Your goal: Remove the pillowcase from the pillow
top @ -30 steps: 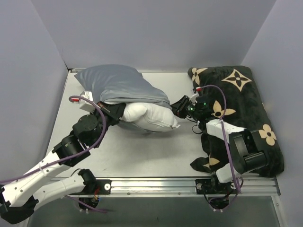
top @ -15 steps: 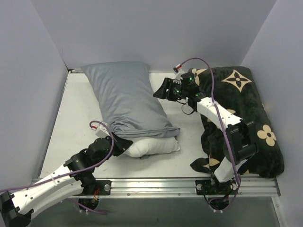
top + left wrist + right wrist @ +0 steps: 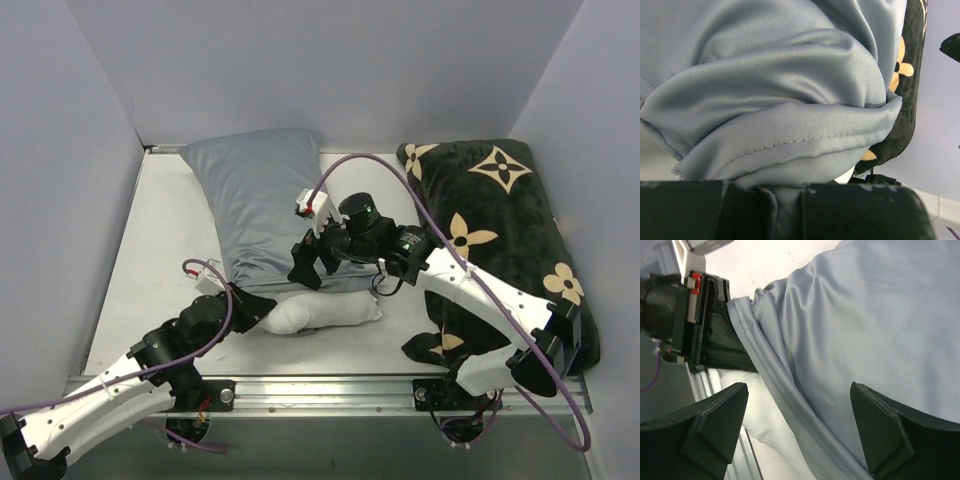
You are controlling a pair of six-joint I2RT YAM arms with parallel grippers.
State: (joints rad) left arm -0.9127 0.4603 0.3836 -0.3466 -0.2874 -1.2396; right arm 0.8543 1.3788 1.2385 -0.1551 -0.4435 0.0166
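Observation:
The blue-grey pillowcase (image 3: pixel 265 195) lies from the back wall toward me, still over most of the pillow. The white pillow (image 3: pixel 325 312) sticks out of its near open end. My left gripper (image 3: pixel 262 308) is shut on the pillowcase hem, at the pillow's left near end; in the left wrist view blue-grey pillowcase cloth (image 3: pixel 805 172) runs down between the jaws (image 3: pixel 782 195). My right gripper (image 3: pixel 308 262) hovers open over the near hem. In its own view the fingers (image 3: pixel 797 390) straddle the pillowcase (image 3: pixel 865 315) edge, with the pillow (image 3: pixel 765 440) below.
A black cushion (image 3: pixel 500 220) with tan flower and star motifs fills the right side, under my right arm. Grey walls close off the left, back and right. A metal rail (image 3: pixel 330 385) runs along the near table edge. Bare table (image 3: pixel 165 230) shows left of the pillowcase.
My right gripper let go and opened, then swung from the back by the cushion to above the pillowcase's near hem. The left arm drew the pillow toward me, then stayed still.

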